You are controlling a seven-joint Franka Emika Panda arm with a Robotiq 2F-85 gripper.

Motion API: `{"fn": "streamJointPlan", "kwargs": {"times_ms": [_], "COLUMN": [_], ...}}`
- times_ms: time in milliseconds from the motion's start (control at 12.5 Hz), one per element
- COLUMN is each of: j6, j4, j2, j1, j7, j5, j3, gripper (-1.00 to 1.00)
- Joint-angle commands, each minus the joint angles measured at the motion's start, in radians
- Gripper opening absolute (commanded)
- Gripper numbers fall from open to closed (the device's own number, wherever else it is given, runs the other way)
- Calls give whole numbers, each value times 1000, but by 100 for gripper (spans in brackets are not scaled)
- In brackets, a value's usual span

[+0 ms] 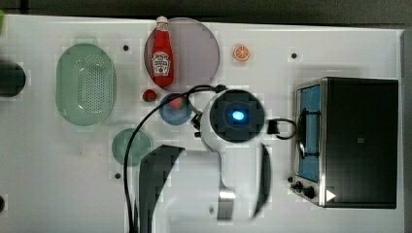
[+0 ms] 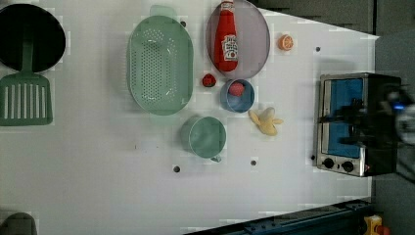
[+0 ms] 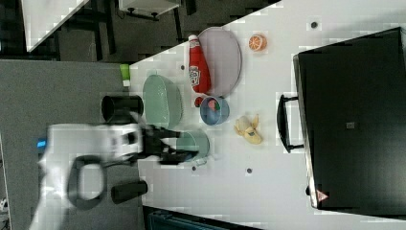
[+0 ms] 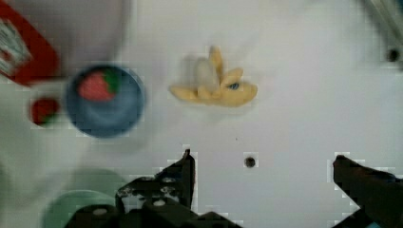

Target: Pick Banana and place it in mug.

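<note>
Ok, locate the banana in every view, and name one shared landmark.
Top view: hidden under the arm.
Left view: banana, right of the blue bowl.
Right view, right of the bowl.
Wrist view, bowl beside it.
Landmark: the blue bowl holding a strawberry.

Peeled yellow banana (image 2: 265, 121) lying on table; green mug (image 2: 204, 136) upright nearby

Ketchup bottle (image 1: 162, 53) wears white label, wording illegible to me. Toaster oven (image 3: 352, 120) carries warning triangle (red-edged, near corner), symbol unreadable.
</note>
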Motion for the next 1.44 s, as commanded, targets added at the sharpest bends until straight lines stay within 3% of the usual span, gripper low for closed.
{"fn": "streamJointPlan", "kwargs": {"times_ms": [80, 880, 1440], "j6": [118, 561, 783], "j4": [-52, -143, -167], "j2": [31, 382, 521], "j1": [3, 6, 6], "j7": [-160, -277, -277], "j5": [-7, -7, -6], "j3": [-17, -9, 9], "gripper": [100, 100, 100]}}
